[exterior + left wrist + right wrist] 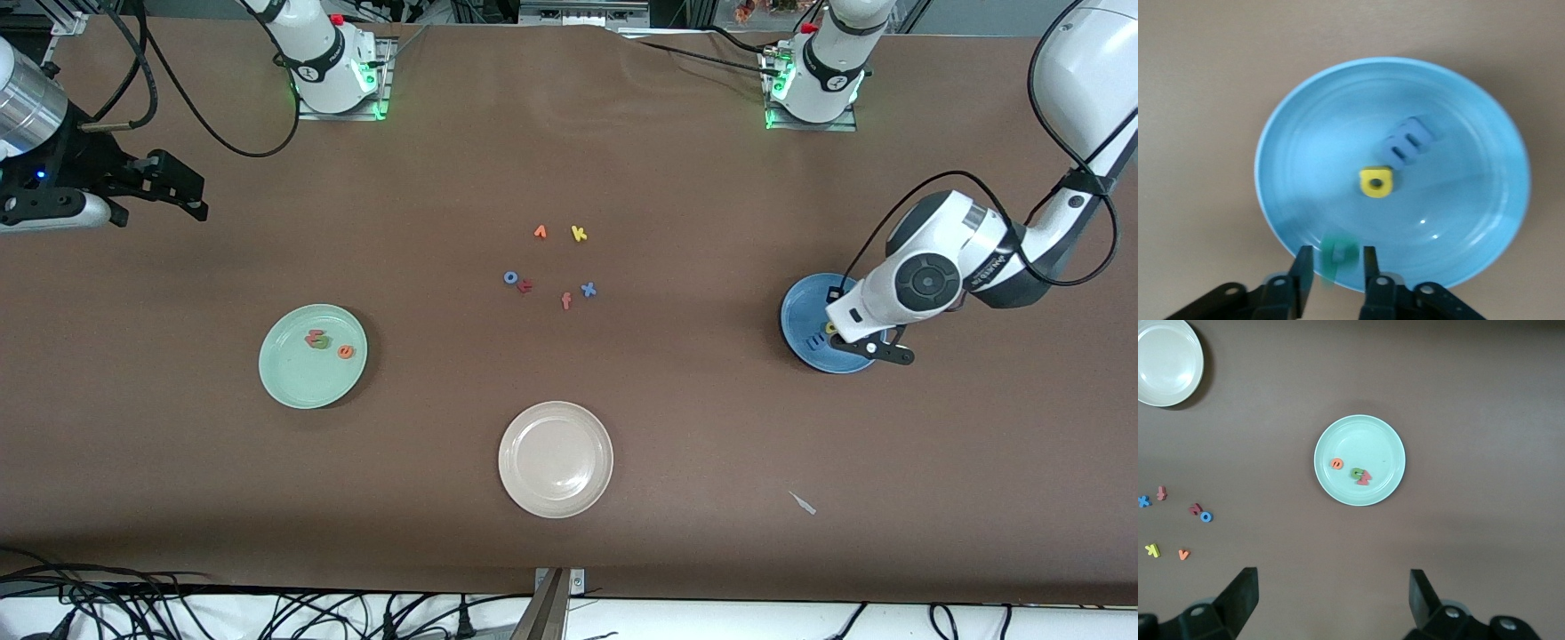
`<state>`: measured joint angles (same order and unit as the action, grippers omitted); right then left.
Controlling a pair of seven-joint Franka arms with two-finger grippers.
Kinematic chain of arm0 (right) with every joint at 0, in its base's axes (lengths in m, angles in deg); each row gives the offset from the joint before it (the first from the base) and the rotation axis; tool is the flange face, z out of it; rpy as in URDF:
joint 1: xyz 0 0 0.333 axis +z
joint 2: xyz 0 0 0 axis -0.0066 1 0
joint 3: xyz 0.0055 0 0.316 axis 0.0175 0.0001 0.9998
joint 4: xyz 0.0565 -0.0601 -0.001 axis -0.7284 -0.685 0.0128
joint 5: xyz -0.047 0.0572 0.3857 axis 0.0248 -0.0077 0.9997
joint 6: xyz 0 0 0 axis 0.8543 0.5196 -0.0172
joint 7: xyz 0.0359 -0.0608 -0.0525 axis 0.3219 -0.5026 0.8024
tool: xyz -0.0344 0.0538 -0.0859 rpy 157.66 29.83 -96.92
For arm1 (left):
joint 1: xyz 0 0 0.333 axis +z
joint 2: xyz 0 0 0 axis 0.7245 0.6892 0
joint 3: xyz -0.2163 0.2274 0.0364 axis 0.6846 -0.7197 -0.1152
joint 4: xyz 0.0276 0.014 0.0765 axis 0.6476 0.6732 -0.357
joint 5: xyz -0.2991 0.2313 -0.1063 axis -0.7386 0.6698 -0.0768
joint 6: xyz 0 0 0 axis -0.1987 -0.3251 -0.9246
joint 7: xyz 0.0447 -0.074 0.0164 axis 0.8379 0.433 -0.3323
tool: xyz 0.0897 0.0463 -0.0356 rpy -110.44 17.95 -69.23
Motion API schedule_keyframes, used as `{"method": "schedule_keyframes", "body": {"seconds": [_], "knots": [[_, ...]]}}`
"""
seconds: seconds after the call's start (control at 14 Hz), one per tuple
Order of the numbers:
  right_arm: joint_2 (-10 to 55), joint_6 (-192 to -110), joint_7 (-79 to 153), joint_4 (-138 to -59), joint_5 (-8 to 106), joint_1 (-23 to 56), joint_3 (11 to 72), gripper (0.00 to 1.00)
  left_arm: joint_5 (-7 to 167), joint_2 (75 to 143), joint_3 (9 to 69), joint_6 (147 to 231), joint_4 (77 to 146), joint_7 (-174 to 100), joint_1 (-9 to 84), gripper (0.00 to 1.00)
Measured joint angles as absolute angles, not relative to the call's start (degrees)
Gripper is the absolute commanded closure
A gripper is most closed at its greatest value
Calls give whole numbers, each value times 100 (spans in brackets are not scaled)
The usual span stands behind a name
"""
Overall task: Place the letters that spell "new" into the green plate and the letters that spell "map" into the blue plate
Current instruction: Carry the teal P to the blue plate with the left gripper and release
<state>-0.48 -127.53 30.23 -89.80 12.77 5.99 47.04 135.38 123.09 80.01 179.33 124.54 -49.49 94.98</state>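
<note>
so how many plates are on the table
3: green plate toward the right arm's end, blue plate under the left gripper, and beige plate between them, nearest the front camera.

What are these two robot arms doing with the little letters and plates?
They are sorting small foam letters onto plates. The left gripper hangs over the round blue plate, with the teal letter "p" between its fingers. The blue letter "m" and yellow letter "a" already lie in that plate. The pale green plate holds the green "n", orange "e" and salmon-red "w". The right gripper waits open, high above the table. Spare letters lie mid-table, and the beige plate holds none.
</note>
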Motion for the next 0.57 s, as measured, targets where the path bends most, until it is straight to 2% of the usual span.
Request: {"method": "schedule_keyframes", "body": {"seconds": [0.57], "knots": [[2, -12751, 3028, -8986, 1272, 599, 4704, 0, 13457, 12310, 7991, 17689, 12153, -4826, 9616, 0]]}}
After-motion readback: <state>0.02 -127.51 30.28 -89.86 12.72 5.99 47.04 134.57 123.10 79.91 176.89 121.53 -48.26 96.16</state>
